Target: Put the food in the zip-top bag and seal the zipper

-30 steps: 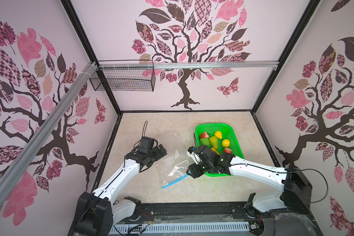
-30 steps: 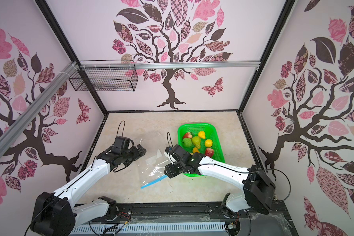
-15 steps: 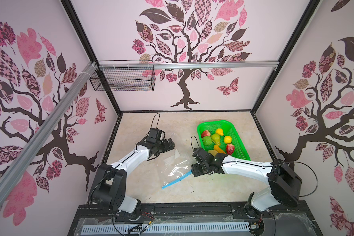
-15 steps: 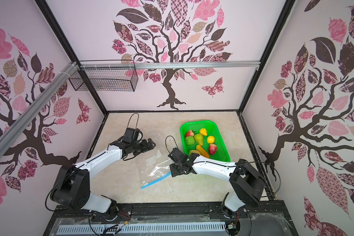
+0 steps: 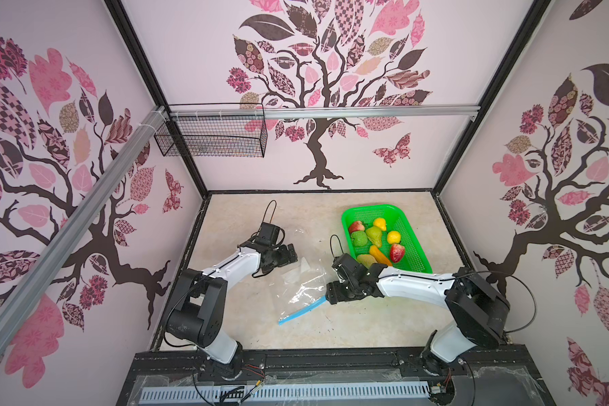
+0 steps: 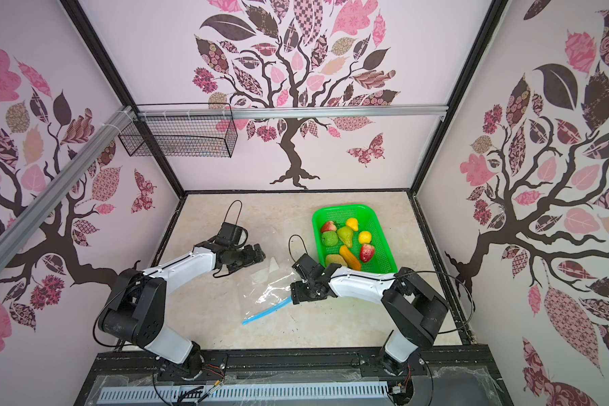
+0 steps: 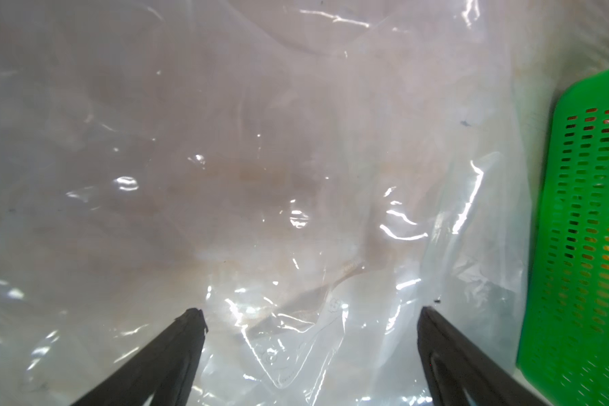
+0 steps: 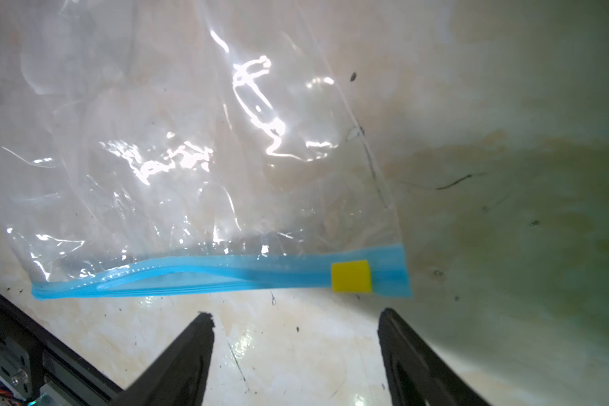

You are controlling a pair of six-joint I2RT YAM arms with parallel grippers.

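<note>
Nearest the robot, the zipper point(image 8: 190, 274) lies partly gaping on the pale surface point(image 5: 366, 327), with its yellow slider point(image 8: 351, 276) at one end. The right hand point(image 8: 296, 314) hovers just short of it, jaws spread wide, holding nothing. Beyond, the clear zip-top bag point(image 5: 303, 281) lies flat and empty. The left hand point(image 7: 309, 312), open even wider and empty, hangs over its far part. Farthest, the food point(image 5: 373, 236) sits in a green basket point(image 5: 370, 209). Best to pinch one lip only and lift the mouth open. There is bare surface in front and to the left; the basket crowds the right.
</note>
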